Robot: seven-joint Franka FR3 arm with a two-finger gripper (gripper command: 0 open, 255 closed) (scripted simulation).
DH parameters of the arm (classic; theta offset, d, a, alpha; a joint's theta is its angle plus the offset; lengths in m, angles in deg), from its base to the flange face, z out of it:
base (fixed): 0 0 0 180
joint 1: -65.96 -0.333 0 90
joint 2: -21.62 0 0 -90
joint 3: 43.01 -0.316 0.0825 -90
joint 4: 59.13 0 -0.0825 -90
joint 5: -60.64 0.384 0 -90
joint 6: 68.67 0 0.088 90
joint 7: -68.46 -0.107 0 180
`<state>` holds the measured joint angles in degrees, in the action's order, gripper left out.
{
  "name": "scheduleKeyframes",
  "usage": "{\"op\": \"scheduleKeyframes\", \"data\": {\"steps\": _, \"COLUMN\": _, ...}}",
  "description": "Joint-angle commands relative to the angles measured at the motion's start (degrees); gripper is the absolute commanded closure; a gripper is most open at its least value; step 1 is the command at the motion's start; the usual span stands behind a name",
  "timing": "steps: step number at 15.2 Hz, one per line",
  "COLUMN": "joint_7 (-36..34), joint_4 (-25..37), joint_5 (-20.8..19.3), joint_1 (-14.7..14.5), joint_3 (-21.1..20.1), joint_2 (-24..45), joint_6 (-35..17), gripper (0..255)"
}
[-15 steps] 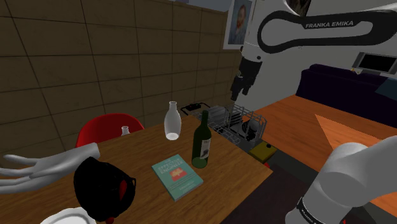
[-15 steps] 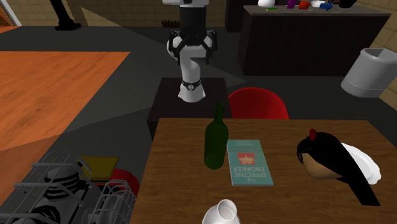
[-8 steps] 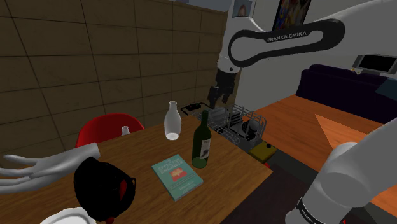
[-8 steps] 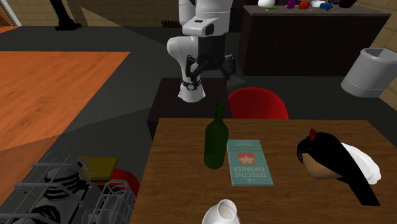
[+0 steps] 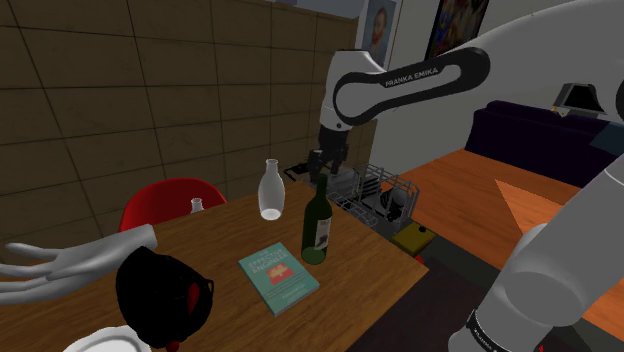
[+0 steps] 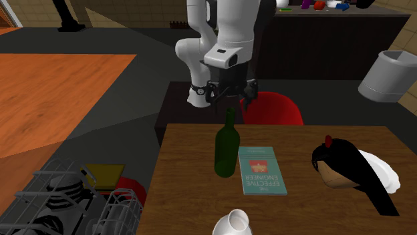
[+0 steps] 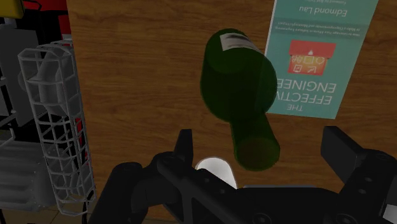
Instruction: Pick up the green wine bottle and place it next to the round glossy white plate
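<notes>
Hovering: gripper (image 6: 229, 101) over bottle (image 6: 226, 152) | fingers (image 7: 185, 145) stood wide, empty | bottle upright, neck top just below, between them | axis vertical

The shoulder camera stands behind the arm (image 5: 420, 75), looking down across the table (image 5: 355, 250) toward the tiled wall (image 5: 120, 100). The second faces it from the table's opposite edge. The wrist camera looks straight down, close; all three share the green bottle (image 7: 238, 83) and the book (image 7: 312, 57).
</notes>
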<state>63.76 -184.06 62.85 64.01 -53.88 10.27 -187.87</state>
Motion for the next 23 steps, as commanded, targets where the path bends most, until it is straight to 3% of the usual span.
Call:
{"op": "scheduleKeyframes", "data": {"steps": 1, "joint_7": -0.1, "joint_4": -1.0, "joint_5": -0.1, "joint_1": 0.0, "joint_3": -0.1, "joint_2": 0.6, "joint_6": -1.6, "gripper": 0}}
{"op": "scheduleKeyframes", "data": {"steps": 11, "joint_7": -0.2, "joint_4": -2.2, "joint_5": -0.2, "joint_1": 0.0, "joint_3": -0.1, "joint_2": 1.4, "joint_6": -3.6, "gripper": 0}}
{"op": "scheduleKeyframes", "data": {"steps": 12, "joint_7": -0.2, "joint_4": -2.2, "joint_5": -0.2, "joint_1": 0.0, "joint_3": -0.1, "joint_2": 1.4, "joint_6": -3.6, "gripper": 255}}
{"op": "scheduleKeyframes", "data": {"steps": 23, "joint_7": -0.1, "joint_4": -1.1, "joint_5": -0.1, "joint_1": 0.0, "joint_3": -0.1, "joint_2": 0.9, "joint_6": -2.0, "gripper": 255}}
